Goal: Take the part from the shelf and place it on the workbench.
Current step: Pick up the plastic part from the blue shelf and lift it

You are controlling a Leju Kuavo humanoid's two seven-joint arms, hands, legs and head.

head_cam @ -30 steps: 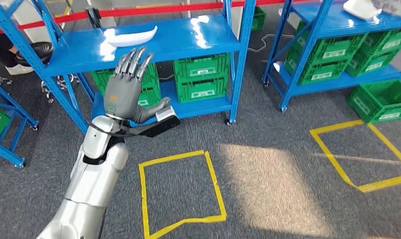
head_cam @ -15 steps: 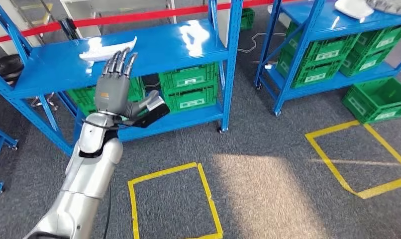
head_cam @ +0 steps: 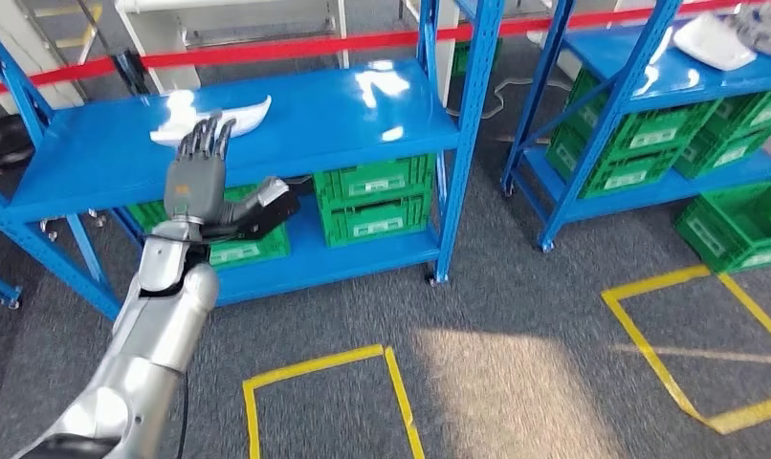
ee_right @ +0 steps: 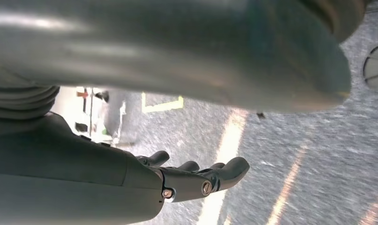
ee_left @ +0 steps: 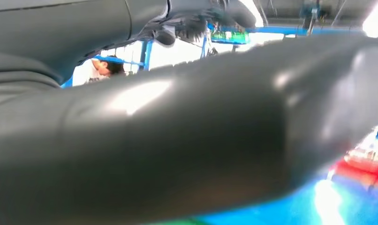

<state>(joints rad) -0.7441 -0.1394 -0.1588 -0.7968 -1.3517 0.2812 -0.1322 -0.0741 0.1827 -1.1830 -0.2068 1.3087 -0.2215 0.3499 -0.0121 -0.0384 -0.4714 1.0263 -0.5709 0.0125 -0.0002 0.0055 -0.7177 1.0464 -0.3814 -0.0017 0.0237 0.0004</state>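
Part [head_cam: 212, 118], a white curved shell lying on the blue shelf [head_cam: 363, 105] at 12 o'clock of the empty, spread left hand [head_cam: 198, 172], looks light, stiff and slick, best gripped mid-body; right hand [ee_right: 196, 176] hangs loosely curled, empty.

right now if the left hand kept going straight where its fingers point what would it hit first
Most likely the white part on the blue shelf: the left hand is open, fingertips aimed right at it. Depth is unclear, so it may pass just above.
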